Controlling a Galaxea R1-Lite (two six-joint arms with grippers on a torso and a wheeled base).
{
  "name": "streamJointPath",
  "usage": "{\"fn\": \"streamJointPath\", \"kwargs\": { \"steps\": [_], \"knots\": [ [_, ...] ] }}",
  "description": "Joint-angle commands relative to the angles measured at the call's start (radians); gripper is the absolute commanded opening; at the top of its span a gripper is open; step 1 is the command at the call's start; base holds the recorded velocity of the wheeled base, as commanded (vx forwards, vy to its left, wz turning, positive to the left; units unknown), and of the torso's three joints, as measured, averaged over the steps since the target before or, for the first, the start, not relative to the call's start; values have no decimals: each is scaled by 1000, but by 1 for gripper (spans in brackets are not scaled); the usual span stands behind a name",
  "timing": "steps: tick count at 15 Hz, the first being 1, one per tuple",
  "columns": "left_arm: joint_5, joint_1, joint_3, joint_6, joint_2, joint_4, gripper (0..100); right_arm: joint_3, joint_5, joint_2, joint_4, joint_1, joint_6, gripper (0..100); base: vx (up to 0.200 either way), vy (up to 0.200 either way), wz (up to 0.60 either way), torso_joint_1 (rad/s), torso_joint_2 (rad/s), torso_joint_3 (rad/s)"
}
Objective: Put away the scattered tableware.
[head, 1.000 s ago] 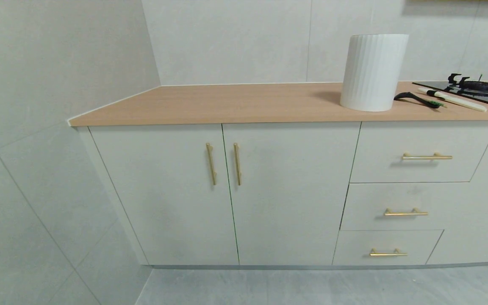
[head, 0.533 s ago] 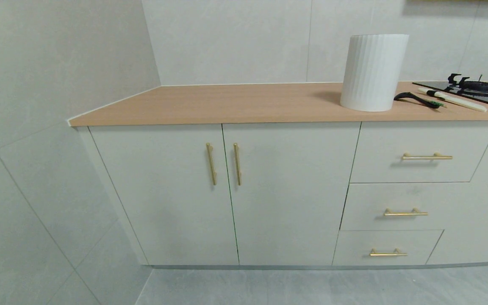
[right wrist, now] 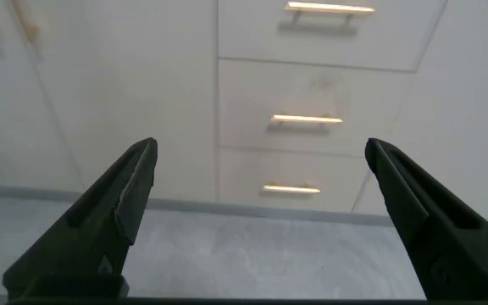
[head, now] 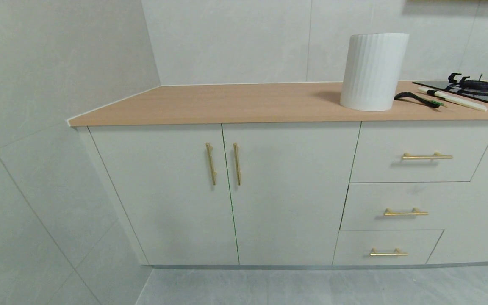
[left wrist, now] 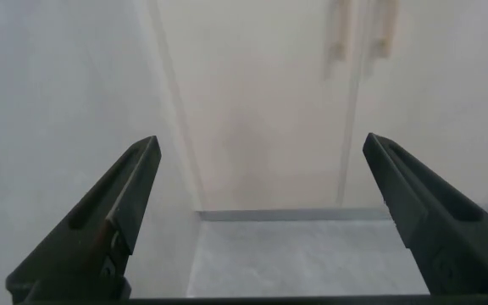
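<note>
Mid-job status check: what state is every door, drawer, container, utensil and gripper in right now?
Left cabinet door: shut.
Right cabinet door: shut.
Top drawer: shut.
Middle drawer: shut.
Bottom drawer: shut.
White ribbed container: upright on the countertop.
Black-handled utensil: lying flat beside the container.
White utensil: lying flat by the stove.
Left gripper: fingers open, empty.
Right gripper: fingers open, empty.

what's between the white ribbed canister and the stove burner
In the head view, a black utensil and a long white utensil lie between the canister and the burner.
</note>
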Motion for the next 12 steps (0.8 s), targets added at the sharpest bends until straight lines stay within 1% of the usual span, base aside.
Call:
{"fn": "streamJointPath", "kwargs": {
  "steps": [1,2,3,4,5,7,9,12],
  "knots": [
    [-14,0,2,-8,1,45,100,8,3,3,-3,0,6,100,0,0,0,0,0,0],
    [-15,0,2,-30,1,48,100,8,3,3,-3,0,8,100,0,0,0,0,0,0],
    [-17,0,2,-43,1,43,100,8,3,1,-3,0,15,100,0,0,0,0,0,0],
    [-26,0,2,-24,-1,43,100,8,3,1,-3,0,20,100,0,0,0,0,0,0],
    [-26,0,2,-13,-1,43,100,8,3,1,-3,0,22,100,0,0,0,0,0,0],
    [-27,0,2,-30,-1,43,100,8,6,1,-3,0,20,100,0,0,0,0,0,0],
    [-27,0,2,-70,-1,42,100,8,5,1,-3,0,22,100,0,0,0,0,0,0],
    [-23,0,2,-79,-1,42,100,8,5,1,-3,0,40,100,0,0,0,0,0,0]
  ]
}}
